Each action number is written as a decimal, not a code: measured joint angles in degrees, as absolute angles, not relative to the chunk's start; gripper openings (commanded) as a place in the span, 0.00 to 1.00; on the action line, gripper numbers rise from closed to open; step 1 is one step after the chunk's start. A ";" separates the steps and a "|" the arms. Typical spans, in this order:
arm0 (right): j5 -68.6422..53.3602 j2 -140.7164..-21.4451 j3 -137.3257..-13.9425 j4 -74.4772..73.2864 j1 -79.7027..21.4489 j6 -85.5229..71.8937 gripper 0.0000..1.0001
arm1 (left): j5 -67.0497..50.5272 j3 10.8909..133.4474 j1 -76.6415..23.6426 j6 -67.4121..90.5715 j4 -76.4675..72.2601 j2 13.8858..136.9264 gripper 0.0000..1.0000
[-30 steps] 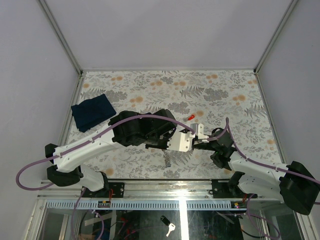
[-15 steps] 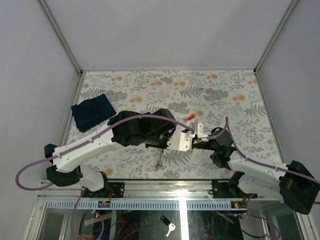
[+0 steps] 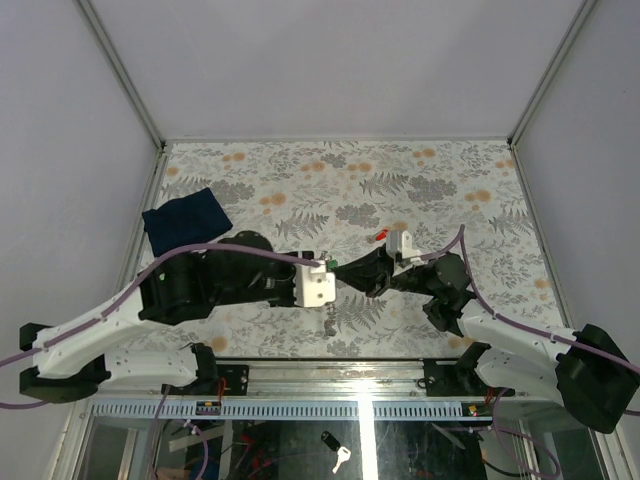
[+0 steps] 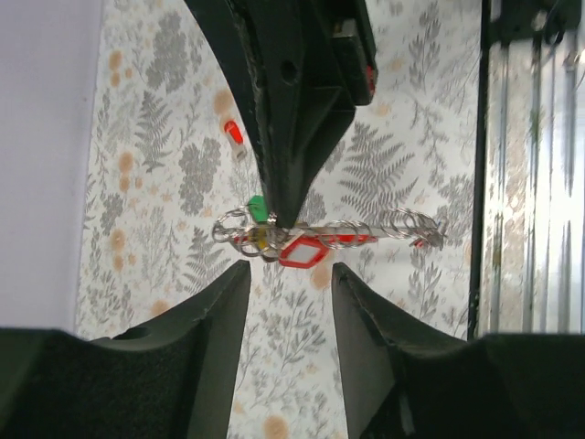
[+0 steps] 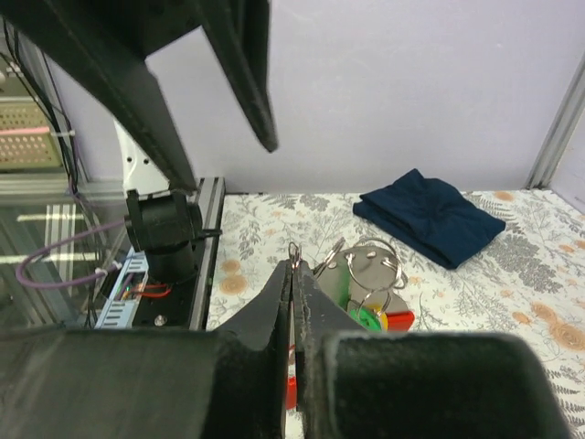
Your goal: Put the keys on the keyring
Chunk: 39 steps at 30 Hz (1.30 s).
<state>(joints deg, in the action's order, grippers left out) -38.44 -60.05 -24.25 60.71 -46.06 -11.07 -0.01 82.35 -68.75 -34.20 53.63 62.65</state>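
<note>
Your right gripper (image 4: 283, 212) pinches the keyring (image 4: 228, 227) at its very fingertips. Its jaws are pressed together on the thin wire, and the bunch hangs over the front half of the fern-print table (image 3: 440, 190). Keys (image 4: 302, 250) with red, green and yellow tags crowd the ring just under the pinch, and a thin strand (image 4: 402, 227) with red in it trails off sideways. Your left gripper (image 4: 291, 270) faces the bunch from just beside it, fingers partly open and holding nothing. One red-tagged key (image 3: 381, 236) lies loose on the table beyond the two grippers, apart from the ring. A folded navy cloth (image 3: 185, 222) sits at the left.

The hold looks slight. With so little metal between the right fingertips, a nudge from the left fingers as they close in could twist the ring out, and the whole bunch would drop. The two sets of fingertips are close enough that a small misjudged approach would bring them together instead of onto the ring. The trailing strand and the dangling tags could also snag a finger and drag the ring round. The loose key has yet to be fetched, and being small and flat on the table it may be hard to lift.

No brand, label or lettering can be read in any view. The tags are too small to show print.
</note>
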 measured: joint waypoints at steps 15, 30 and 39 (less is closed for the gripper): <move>-40.27 -60.01 -27.90 70.17 -43.70 -21.52 0.00 | -9.10 60.16 -62.50 -23.59 21.04 46.30 0.36; -42.96 -57.58 -29.87 68.36 -43.70 -21.26 0.00 | -14.39 60.88 -61.43 -24.58 20.23 48.03 0.38; -43.68 -55.96 -30.37 66.30 -43.70 -20.23 0.00 | -14.63 62.41 -61.36 -25.65 20.73 48.60 0.31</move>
